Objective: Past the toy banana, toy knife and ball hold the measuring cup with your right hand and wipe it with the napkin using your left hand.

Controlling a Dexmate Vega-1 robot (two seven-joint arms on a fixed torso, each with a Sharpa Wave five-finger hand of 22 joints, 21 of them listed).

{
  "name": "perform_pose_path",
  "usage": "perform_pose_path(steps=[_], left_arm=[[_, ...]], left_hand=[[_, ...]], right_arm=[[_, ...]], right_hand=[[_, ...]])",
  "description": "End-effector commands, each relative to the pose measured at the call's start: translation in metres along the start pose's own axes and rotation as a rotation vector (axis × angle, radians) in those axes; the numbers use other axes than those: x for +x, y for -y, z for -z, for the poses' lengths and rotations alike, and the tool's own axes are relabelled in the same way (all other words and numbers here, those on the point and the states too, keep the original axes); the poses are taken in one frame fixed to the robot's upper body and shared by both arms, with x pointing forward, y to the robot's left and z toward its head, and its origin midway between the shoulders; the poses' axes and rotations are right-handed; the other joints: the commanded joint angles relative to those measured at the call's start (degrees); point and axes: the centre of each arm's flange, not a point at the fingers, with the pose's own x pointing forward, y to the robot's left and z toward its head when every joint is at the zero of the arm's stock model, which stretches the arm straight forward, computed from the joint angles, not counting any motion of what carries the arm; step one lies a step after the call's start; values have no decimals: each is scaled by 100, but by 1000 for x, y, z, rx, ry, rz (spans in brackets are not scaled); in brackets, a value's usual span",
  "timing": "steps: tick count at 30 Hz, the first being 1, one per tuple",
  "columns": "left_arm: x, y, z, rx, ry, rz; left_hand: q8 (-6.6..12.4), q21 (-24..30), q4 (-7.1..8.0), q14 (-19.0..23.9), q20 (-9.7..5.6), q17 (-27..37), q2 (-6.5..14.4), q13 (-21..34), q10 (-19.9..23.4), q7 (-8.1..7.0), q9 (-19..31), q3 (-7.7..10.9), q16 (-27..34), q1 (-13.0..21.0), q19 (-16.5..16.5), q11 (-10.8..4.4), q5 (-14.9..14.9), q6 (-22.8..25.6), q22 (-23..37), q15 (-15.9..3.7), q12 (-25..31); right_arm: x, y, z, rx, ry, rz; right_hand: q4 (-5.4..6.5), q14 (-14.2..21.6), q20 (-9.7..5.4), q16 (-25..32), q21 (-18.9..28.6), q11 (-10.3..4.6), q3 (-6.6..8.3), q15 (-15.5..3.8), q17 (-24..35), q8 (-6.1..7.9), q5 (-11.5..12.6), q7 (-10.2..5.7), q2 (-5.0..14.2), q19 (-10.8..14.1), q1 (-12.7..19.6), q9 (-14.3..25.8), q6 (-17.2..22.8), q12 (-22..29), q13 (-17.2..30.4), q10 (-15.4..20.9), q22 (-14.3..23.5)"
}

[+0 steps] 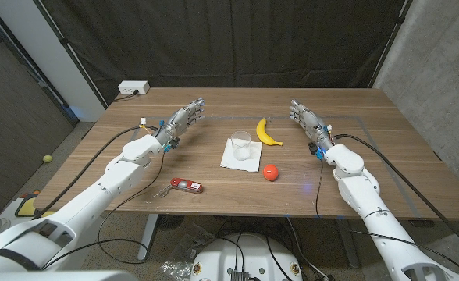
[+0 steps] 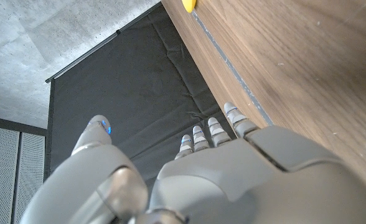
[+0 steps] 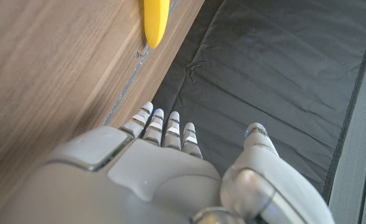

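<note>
Standing upright on the white napkin [image 1: 240,154], near the middle of the wooden worktop [image 1: 386,133], the clear measuring cup [image 1: 241,143] looks to hold nothing. The cup sits on the napkin's far half, and neither robot hand touches it.

The left robot hand [image 1: 182,119] is raised well to the left of the cup, fingers [image 2: 216,129] stretched straight and close together, thumb apart, holding nothing. The right robot hand [image 1: 305,116] mirrors it well to the right of the cup, fingers [image 3: 162,129] likewise extended and empty, thumb set off to one side.

Just right of the cup and slightly farther back lies the toy banana [image 1: 268,133], curved, its yellow tip also showing in the right wrist view [image 3: 154,22]. The orange-red ball [image 1: 270,172] rests nearer than the cup and to its right, just off the napkin's corner. The toy knife [image 1: 186,185], red-handled, lies nearer and to the left of the cup. Beyond the cup, at the worktop's far left corner, sits a white power strip [image 1: 133,88].
</note>
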Motion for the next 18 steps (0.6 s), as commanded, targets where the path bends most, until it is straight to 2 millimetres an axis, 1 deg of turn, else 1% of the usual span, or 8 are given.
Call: perform_pose_path(steps=[1, 7, 9, 11, 18], left_arm=[[2, -1, 0, -10, -1, 19], [4, 0, -1, -4, -4, 29], [5, 1, -1, -1, -7, 33], [5, 1, -2, 4, -10, 33], [6, 2, -2, 1, -14, 45]], left_hand=[[6, -11, 56, -40, -14, 16, 11, 11, -21, -43, 18, 18, 29, -78, -42, 32, 52, 3, 29, -4, 35], [13, -9, 75, -38, -9, 15, 28, 10, -15, -24, 17, 9, 33, -100, -42, 47, 56, 31, 31, -26, 38], [15, -8, 82, -40, -10, 14, 36, 10, -7, -11, 16, 5, 33, -106, -40, 15, 59, 38, 31, -27, 42], [14, -6, 85, -40, -17, 13, 41, 10, -4, -9, 15, 4, 33, -108, -37, 21, 60, 39, 32, -26, 43], [14, 0, 92, -35, -34, 8, 62, 9, 0, -1, 13, 3, 36, -105, -23, 30, 67, 47, 32, -38, 45]], right_arm=[[-12, -18, -5, -112, 19, -38], [-17, -25, -11, -161, 36, -57], [-18, -27, -11, -171, 37, -60], [-19, -30, -12, -179, 39, -70], [-27, -43, -12, -204, 47, -80]], right_hand=[[-6, -54, 24, -23, -14, 34, -56, 38, 28, 4, 45, 16, -106, -44, -8, 23, -60, -27, 8, -101, -5], [-21, -63, 36, -21, -15, 45, -81, 39, 28, 2, 62, 43, -153, -43, -8, 24, -110, -31, 9, -145, -7], [-30, -63, -4, -18, -4, 54, -87, 32, 27, 2, 70, 60, -168, -15, 0, 25, -136, -30, 9, -161, -9], [-46, -44, -50, -8, 21, 61, -93, 16, 26, 8, 83, 73, -185, 57, 19, 26, -160, -31, 10, -194, -13], [-67, -17, -63, 2, 33, 60, -93, 17, 24, 7, 100, 103, -195, 99, 54, 27, -216, -29, 10, -230, -19]])
